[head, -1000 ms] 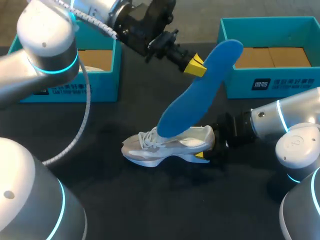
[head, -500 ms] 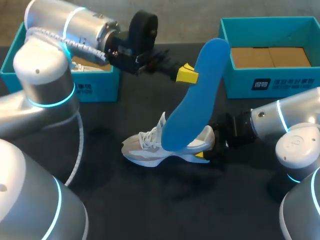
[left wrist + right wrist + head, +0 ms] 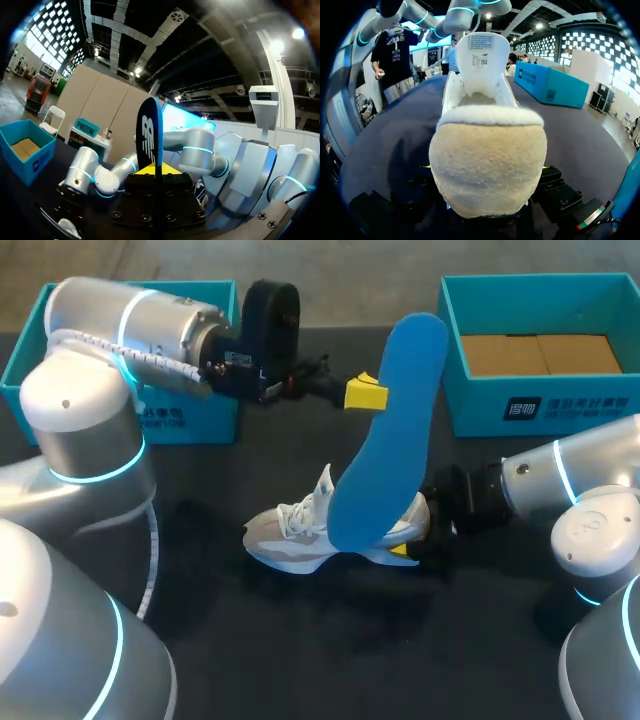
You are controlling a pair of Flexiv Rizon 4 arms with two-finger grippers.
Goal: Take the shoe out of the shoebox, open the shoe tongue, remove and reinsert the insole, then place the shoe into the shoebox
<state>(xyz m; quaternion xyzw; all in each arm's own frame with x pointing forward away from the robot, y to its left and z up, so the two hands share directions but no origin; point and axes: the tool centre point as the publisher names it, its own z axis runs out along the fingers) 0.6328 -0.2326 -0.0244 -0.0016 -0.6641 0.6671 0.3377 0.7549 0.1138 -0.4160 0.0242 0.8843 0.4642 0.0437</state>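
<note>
Head view, clock directions on the bench (image 3: 300,640):

- Left arm (image 3: 130,320) comes in from 9 o'clock and lies level across the far side, wrist ending near 12.
- Right arm (image 3: 560,480) comes in from 3 o'clock, low over the bench, wrist pointing toward 9.
- Left shoebox (image 3: 190,420) sits at 10 o'clock, partly behind the left arm. Right shoebox (image 3: 540,405) is at 2 o'clock, open, with a brown cardboard floor. The two are well apart, and neither holds the shoe.
- Insole (image 3: 385,440) is blue and up in the air, standing steeply with its top end toward 1 o'clock and its lower end toward 7. The lower end overlaps the shoe's heel half; can't tell if it's inside the opening or just in front of it.
- Left jaws are pinched narrow on the insole's upper part from its 9 o'clock edge, one yellow tip (image 3: 365,393) against it. In the left wrist view the insole (image 3: 150,135) shows its dark face, rising straight out from between the fingers.
- Shoe (image 3: 290,540) is white and grey, near bench centre, sole down, toe at 9 and heel at 3. It's outside both boxes.
- Tongue (image 3: 325,485) is pulled up. In the right wrist view the tongue (image 3: 482,55) stands upright beyond the shoe's (image 3: 487,165) padded heel collar.
- Right jaws are clamped on the heel from 3 o'clock. One yellow tip (image 3: 400,550) shows just under the heel; the other is hidden behind the shoe.
</note>
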